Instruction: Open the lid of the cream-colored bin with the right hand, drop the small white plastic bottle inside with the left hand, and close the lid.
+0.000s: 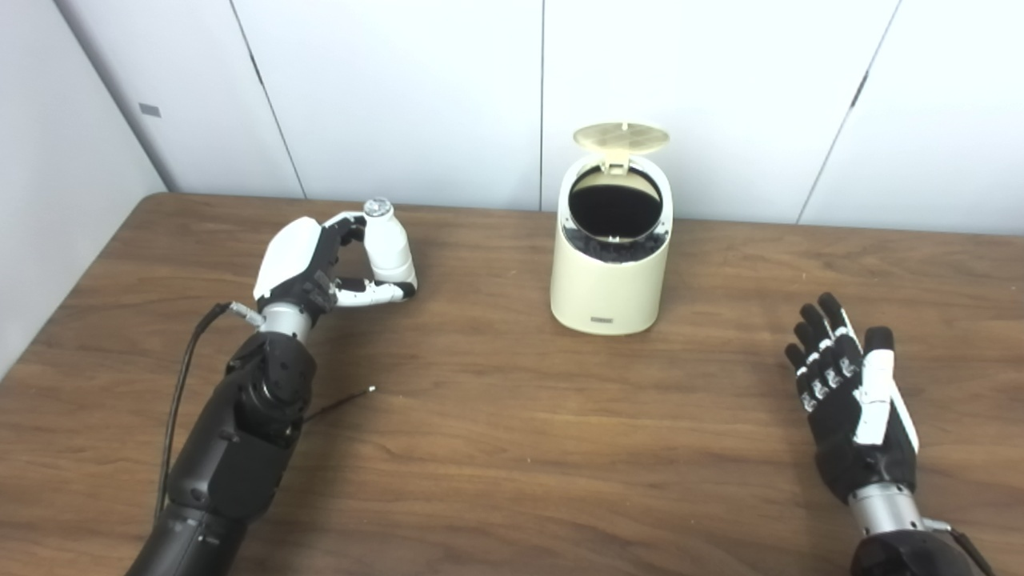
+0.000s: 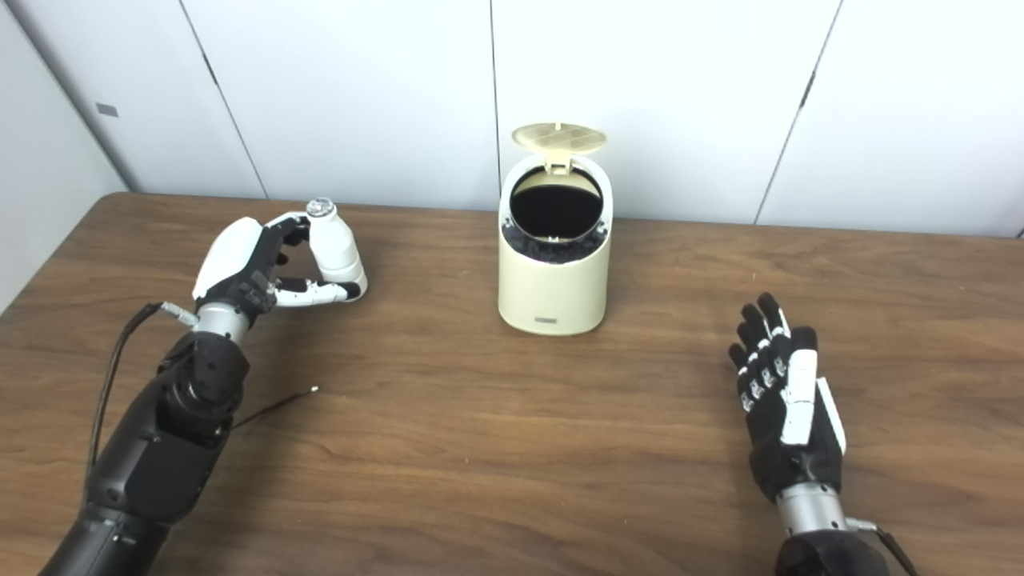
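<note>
Right robot hand (image 1: 852,384) idle; bin (image 1: 610,264) interior dark (contents unreadable).

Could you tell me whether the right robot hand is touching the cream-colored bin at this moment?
Apart. The left eye view shows bare table between the open right robot hand and the cream-colored bin.

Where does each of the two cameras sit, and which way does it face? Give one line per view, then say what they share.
Left eye view: on the head, left side, looking down and forward across the table; both arms show.
Right eye view: beside it, slightly rightward, facing the same way; both arms show.
Shared: the bin with its lid up, the left hand around the bottle, the right hand open.
</note>
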